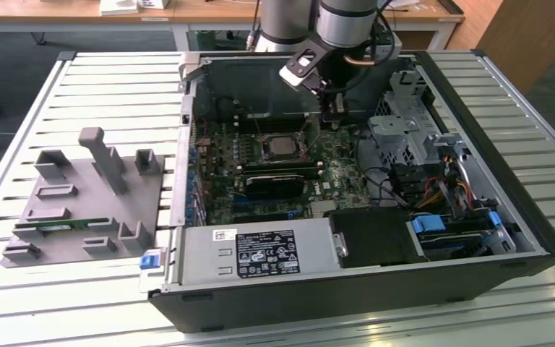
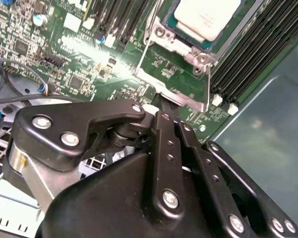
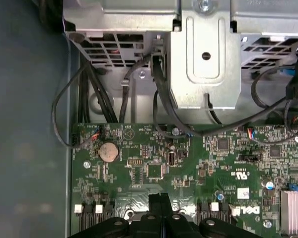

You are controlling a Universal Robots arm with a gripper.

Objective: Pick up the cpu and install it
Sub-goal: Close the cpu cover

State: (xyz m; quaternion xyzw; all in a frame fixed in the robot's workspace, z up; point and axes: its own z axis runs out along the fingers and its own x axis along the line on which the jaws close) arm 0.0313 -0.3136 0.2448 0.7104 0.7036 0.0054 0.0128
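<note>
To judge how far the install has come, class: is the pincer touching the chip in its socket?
Apart. The second wrist view shows the metal socket frame lying between the pincer and the chip.

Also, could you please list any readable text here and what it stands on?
White label on the grey metal power supply box: too small to read.
Small white sticker on the green motherboard: too small to read.
White logo on that board: a maker's mark, left unquoted.
</note>
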